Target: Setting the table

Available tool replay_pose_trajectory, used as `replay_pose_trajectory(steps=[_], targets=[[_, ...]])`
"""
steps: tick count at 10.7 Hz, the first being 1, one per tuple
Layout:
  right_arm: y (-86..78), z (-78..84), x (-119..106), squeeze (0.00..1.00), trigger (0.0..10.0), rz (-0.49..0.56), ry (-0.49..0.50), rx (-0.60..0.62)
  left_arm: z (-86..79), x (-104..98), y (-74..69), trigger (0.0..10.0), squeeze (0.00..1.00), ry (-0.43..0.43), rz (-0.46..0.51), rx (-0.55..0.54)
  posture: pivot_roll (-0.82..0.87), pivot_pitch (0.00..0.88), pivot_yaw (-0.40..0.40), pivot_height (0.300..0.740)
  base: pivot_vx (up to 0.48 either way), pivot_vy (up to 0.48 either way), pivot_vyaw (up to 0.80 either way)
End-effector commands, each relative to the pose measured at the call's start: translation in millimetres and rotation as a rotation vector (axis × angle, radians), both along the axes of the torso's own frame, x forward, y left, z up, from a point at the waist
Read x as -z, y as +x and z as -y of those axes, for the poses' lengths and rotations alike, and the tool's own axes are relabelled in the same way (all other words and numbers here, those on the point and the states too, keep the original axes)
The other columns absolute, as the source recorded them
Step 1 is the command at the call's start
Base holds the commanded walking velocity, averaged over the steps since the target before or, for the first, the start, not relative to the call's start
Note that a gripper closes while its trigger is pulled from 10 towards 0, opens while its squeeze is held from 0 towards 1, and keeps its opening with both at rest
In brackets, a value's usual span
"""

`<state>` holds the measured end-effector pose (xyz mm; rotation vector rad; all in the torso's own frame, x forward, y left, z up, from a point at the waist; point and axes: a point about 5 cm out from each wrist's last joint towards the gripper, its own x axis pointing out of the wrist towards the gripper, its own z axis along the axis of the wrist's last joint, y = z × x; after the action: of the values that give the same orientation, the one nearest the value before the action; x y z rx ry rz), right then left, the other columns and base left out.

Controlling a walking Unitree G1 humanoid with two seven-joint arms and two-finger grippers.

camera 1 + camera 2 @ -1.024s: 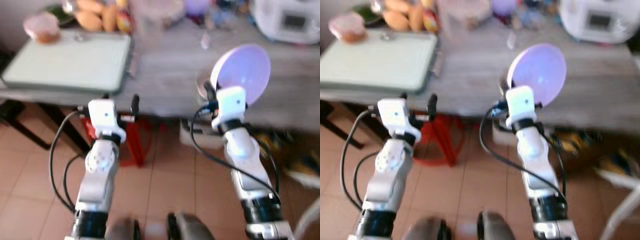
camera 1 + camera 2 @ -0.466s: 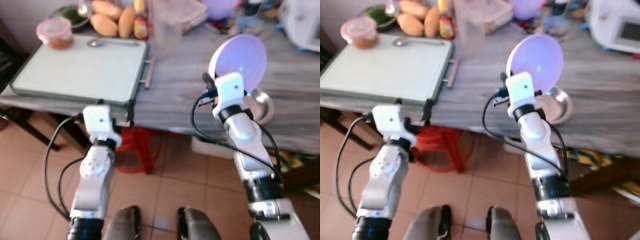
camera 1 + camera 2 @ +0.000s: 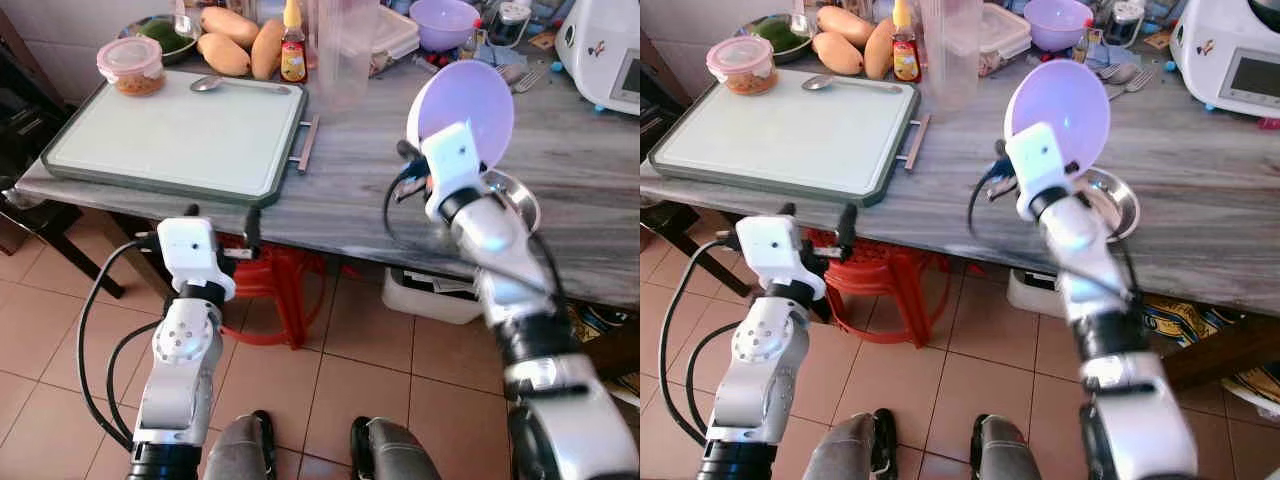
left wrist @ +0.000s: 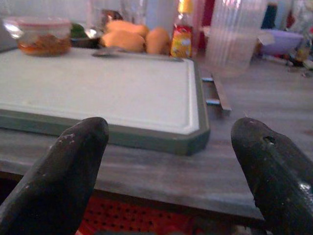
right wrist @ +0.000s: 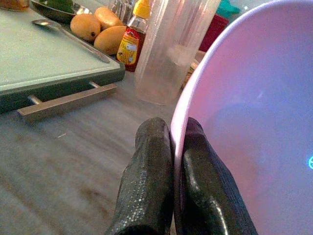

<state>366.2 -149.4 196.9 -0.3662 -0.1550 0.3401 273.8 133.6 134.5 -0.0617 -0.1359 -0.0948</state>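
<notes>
My right gripper is shut on the rim of a light purple bowl, pinching it between both fingers. The bowl is held tilted on edge above the grey wooden table, just over a small steel bowl near the front edge. My left gripper stands open with nothing in it, level with the table's front edge, facing a pale green board with a dark rim. A spoon lies at the far side of that board.
At the back of the table stand a clear plastic jug, a sauce bottle, mangoes, a lidded tub, a second purple bowl, forks and a white appliance. A red stool sits underneath.
The camera has shifted and the picture has sharpened, so more of the table shows. My right gripper keeps its hold on the purple bowl, which now hangs over the steel bowl.
</notes>
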Motion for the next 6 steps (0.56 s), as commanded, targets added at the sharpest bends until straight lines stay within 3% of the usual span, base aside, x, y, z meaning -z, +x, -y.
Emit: replay_pose_trajectory(steps=[1, 6], targets=[[3.4, 2.5, -4.8, 0.0, 10.0, -0.01, 0.013, -0.004, 0.2, -3.7, -2.1, 10.0, 0.0, -0.002, 0.008, 0.01, 0.0, 0.203, 0.017, 0.74, 0.0, 0.0, 0.0], [20.0, -8.4, -11.7, 0.0, 10.0, -0.113, -0.032, -0.09, -10.3, 1.0, -18.1, 10.0, 0.0, 0.046, -0.03, 0.052, 0.02, 0.244, 0.017, 0.74, 0.0, 0.0, 0.0]])
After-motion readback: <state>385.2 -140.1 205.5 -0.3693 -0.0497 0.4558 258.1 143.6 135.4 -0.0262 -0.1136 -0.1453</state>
